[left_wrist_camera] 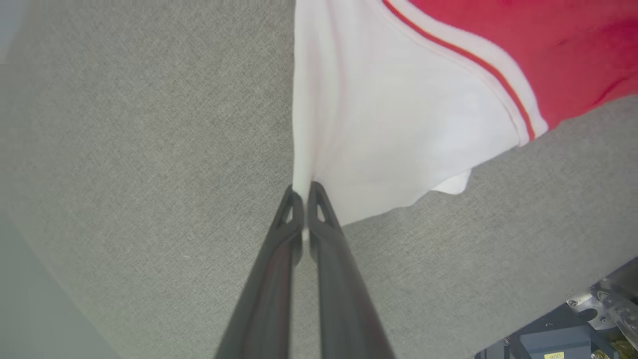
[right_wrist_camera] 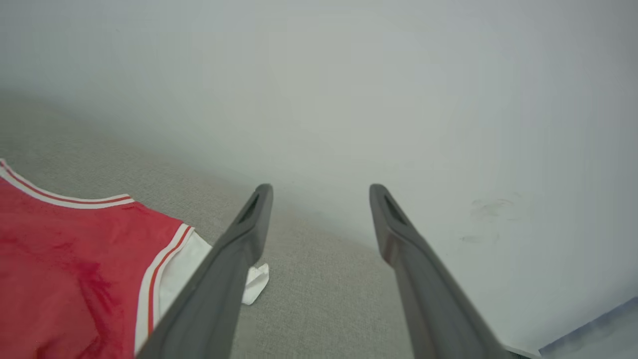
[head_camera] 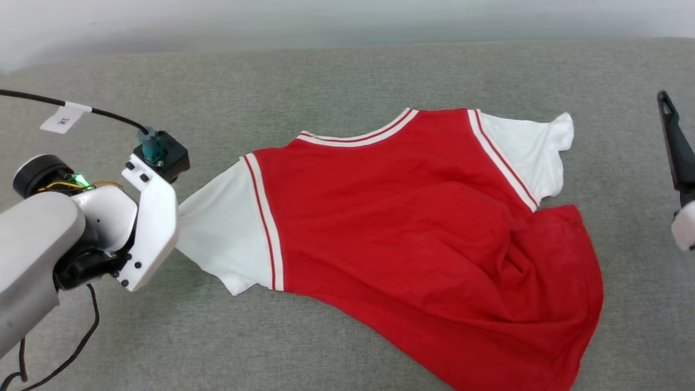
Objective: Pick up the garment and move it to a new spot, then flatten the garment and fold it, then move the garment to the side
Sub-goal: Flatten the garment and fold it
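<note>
One garment [head_camera: 407,217] sleeve is pinched between the left pincer's [left_wrist_camera: 303,193] tips; right pincer [right_wrist_camera: 321,195] spread. Likely flattening: tug outward next.

Red, white-sleeved garment [head_camera: 402,217] lies spread, rumpled, plain side up.

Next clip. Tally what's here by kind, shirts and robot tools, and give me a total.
Shirts: 1, the red shirt lying on the grey surface.
Tools: 2, the left tool shut on the white sleeve, the right tool open, apart from the shirt.
Total: 3.
</note>
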`<state>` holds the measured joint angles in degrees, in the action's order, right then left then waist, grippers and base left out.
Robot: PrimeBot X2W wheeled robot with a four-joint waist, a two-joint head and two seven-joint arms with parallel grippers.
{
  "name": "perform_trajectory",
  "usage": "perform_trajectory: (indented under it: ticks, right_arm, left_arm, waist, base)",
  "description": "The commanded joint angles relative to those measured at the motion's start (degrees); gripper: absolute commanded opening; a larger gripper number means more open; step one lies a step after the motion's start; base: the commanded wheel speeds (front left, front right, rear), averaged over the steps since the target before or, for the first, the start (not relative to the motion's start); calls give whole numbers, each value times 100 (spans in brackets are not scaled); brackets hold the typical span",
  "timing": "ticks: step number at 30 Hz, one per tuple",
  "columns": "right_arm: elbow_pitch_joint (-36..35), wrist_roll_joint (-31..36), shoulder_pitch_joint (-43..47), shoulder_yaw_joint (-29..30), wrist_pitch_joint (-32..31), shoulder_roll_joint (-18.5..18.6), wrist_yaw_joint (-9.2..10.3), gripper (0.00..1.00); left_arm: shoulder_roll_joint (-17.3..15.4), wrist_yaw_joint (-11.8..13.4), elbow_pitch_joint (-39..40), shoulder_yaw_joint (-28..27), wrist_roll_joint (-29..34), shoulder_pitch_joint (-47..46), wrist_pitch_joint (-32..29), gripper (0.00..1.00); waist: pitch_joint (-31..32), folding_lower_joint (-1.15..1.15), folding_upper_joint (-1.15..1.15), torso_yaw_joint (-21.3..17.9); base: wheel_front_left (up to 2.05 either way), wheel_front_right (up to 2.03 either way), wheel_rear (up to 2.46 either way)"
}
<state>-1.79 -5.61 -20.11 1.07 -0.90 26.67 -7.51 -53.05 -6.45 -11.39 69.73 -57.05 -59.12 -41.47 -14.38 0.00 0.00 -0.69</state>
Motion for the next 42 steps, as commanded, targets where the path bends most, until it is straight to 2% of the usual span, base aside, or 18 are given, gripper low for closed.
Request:
perform_trajectory:
  ticks: [1,4,7,10,14,18,21,25,29,36,37,38,39,42]
  right_arm:
    - [-40,-225,-182,-158,-367,166,4,100]
    - [57,-955,-717,-639,-1533,863,5,100]
    - [225,-1801,-1139,-1399,-2968,1569,4,100]
    - [256,-2640,-1760,-1926,-4183,2124,5,100]
    - [459,-3281,-2426,-2393,-5289,2423,5,100]
    - [782,-3584,-3036,-2590,-6136,2475,5,100]
    - [1041,-3607,-3392,-2632,-6591,2395,5,100]
    - [1361,-3540,-3692,-2692,-6822,2291,5,100]
    - [1675,-3547,-3670,-2729,-6800,2143,5,100]
    - [1951,-3655,-3119,-3136,-6673,1934,4,100]
    - [1938,-3645,-3104,-3182,-6615,1932,4,49]
    - [1944,-3666,-3109,-3206,-6545,1923,3,20]
    - [1937,-3678,-3153,-3204,-6432,1914,3,0]
    - [1958,-3658,-3323,-3213,-6118,1972,3,0]
  left_arm:
    - [-30,55,109,-33,40,8,44,0]
    - [-49,140,377,-55,90,-33,89,0]
    - [-10,183,556,-74,143,-93,129,0]
    - [44,197,676,-81,230,-152,155,0]
    - [124,188,789,-113,340,-301,215,0]
    - [225,162,864,-161,438,-466,295,0]
    - [286,152,914,-204,517,-596,354,0]
    - [381,117,962,-261,608,-759,464,0]
    - [437,109,992,-279,704,-880,539,0]
    - [481,69,944,-251,724,-899,646,0]
    - [486,66,913,-241,709,-880,646,0]
    - [482,61,874,-229,702,-854,646,0]
    - [482,56,837,-214,699,-831,645,0]
    - [495,53,735,-193,651,-734,704,0]
  waist:
    - [-15,0,0,76]
    - [-128,0,0,186]
    - [-281,0,0,322]
    - [-492,0,0,443]
    - [-836,0,0,622]
    - [-1176,0,0,809]
    - [-1431,0,0,950]
    - [-1698,0,0,1106]
    - [-1890,0,0,1209]
    - [-2018,0,0,1238]
    - [-2004,0,0,1230]
    - [-1974,0,0,1214]
    - [-1936,0,0,1198]
    - [-1736,0,0,1129]
  base:
    - [0,0,0]
    - [0,0,0]
    - [0,0,0]
    - [0,0,0]
    - [0,0,0]
    - [0,0,0]
    - [0,0,0]
    - [0,0,0]
    - [0,0,0]
    - [0,0,0]
    - [0,0,0]
    - [0,0,0]
    - [0,0,0]
    - [0,0,0]
